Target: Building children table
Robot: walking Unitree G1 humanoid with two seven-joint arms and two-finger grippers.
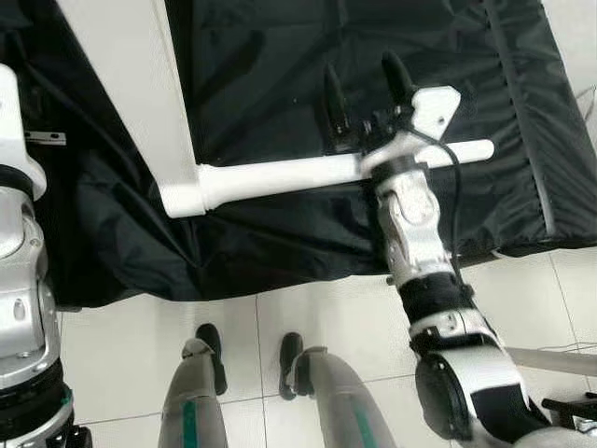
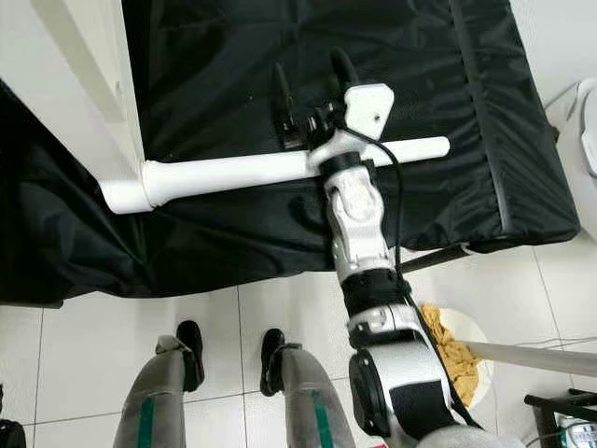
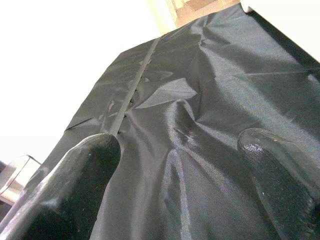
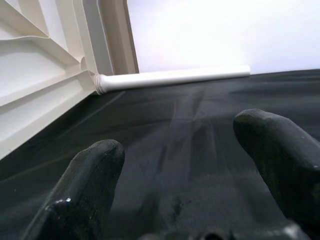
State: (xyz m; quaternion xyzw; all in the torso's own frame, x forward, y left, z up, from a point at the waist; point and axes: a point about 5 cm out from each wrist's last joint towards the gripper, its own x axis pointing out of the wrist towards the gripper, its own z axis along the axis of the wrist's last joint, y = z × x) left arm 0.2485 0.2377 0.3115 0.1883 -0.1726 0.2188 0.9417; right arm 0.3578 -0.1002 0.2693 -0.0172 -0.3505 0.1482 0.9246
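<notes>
Right gripper (image 1: 366, 91) open, empty, above white leg (image 1: 280, 177); leg's long axis crosswise under the wrist, socketed into tabletop (image 1: 131, 84). Left gripper (image 3: 190, 175) open, farther off.

Table top (image 1: 131, 84) stands on edge on the cloth (image 1: 280, 243), at left; table leg (image 1: 280, 177) extends rightward from its corner; right gripper (image 1: 366, 86) above the leg, beyond it; floor (image 1: 308, 313) nearer.

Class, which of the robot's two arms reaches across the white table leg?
The right arm: it crosses the table leg, open fingers over the black cloth. The left arm is off to the side.
</notes>
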